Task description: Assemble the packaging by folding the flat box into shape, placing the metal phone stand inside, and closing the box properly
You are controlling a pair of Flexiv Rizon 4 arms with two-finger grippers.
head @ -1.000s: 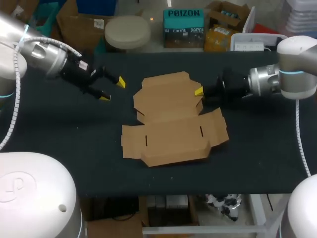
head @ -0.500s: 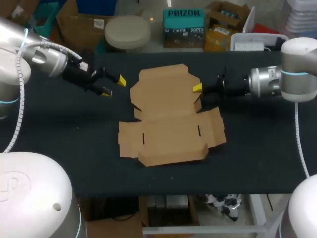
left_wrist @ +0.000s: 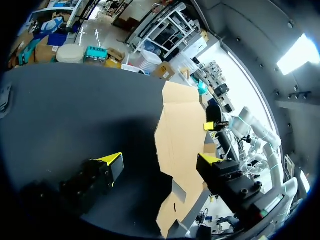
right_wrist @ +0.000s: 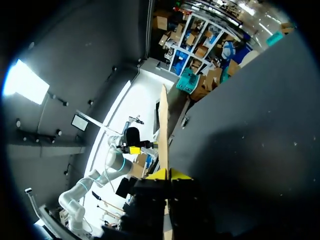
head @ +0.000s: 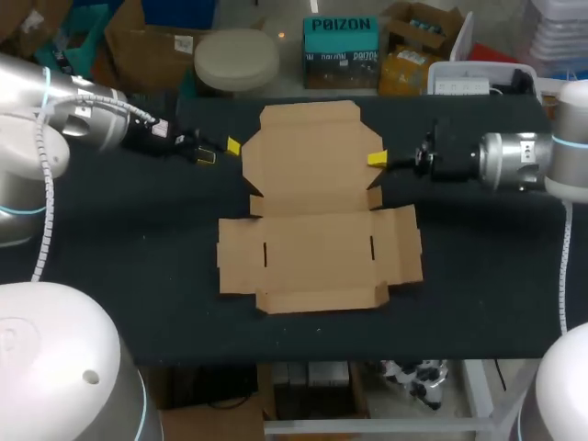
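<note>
The flat brown cardboard box (head: pixel 317 207) lies unfolded in the middle of the black table. My right gripper (head: pixel 375 158) is shut on the right edge of the box's far panel. In the right wrist view the panel's edge (right_wrist: pixel 164 125) runs thin between the yellow tips of the right gripper (right_wrist: pixel 169 175). My left gripper (head: pixel 219 151) is open just off the far panel's left edge, apart from it. In the left wrist view the box (left_wrist: pixel 182 120) lies ahead of the left gripper (left_wrist: pixel 162 162), between its spread fingers. No phone stand is in view.
Bare black tabletop (head: pixel 487 266) surrounds the box on both sides. The table's front edge (head: pixel 312 356) runs a short way below the box's near flap.
The right gripper has drawn the box's far panel toward the back and right, squaring the box on the table. The left gripper has moved toward the back, staying open.
</note>
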